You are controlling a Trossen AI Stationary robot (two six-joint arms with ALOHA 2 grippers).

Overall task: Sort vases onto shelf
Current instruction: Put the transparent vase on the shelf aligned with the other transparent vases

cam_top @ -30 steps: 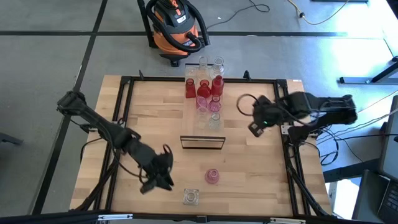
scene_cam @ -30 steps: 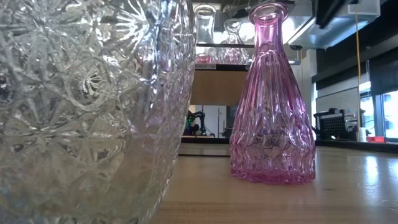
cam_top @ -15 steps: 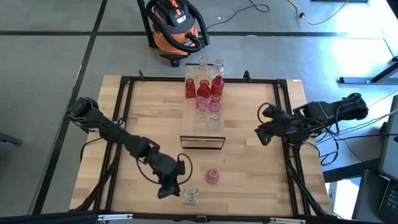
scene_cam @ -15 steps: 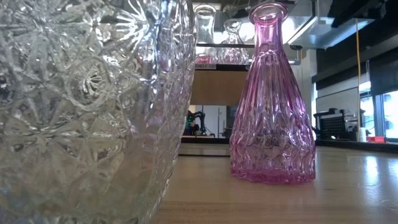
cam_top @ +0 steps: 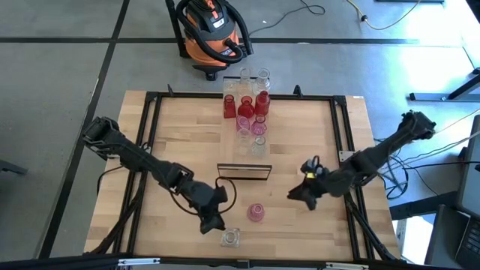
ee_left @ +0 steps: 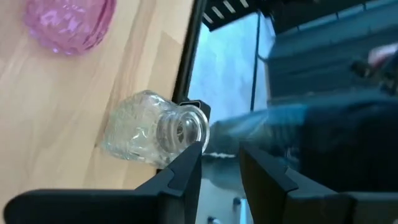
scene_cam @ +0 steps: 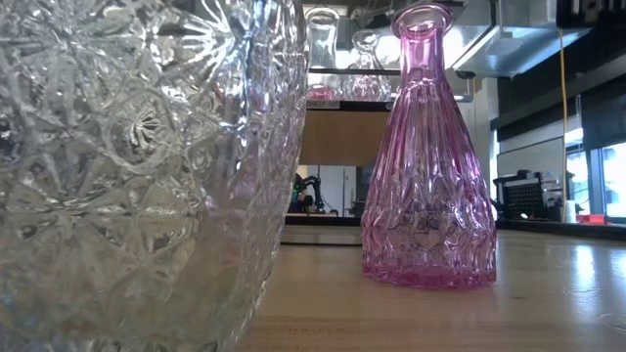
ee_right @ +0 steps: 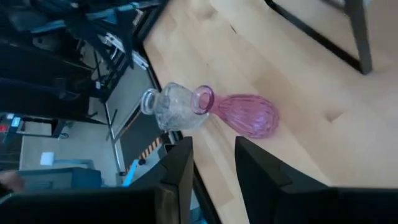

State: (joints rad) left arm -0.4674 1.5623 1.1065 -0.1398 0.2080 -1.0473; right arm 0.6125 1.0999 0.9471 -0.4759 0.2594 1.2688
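Two vases stand on the tabletop near its near edge: a clear cut-glass vase (cam_top: 230,238) (ee_left: 149,127) (scene_cam: 147,166) and a pink vase (cam_top: 256,212) (ee_right: 241,116) (scene_cam: 427,166). My left gripper (cam_top: 214,219) (ee_left: 221,174) is open, well above the table, just left of the clear vase's neck. My right gripper (cam_top: 298,195) (ee_right: 214,168) is open, right of the pink vase and pointing at it. The shelf (cam_top: 244,172) stands mid-table, with several red, pink and clear vases (cam_top: 247,109) grouped on its far part.
A black frame (cam_top: 341,150) borders the tabletop. An orange shop vacuum (cam_top: 212,30) sits on the floor beyond the far edge. Bare wood lies left of the shelf (cam_top: 180,135) and between the pink vase and my right gripper.
My left gripper has moved right and toward the near edge, ending beside the clear vase. My right gripper has swung from the table's right side toward the near edge and left, coming closer to the pink vase. Neither vase has moved.
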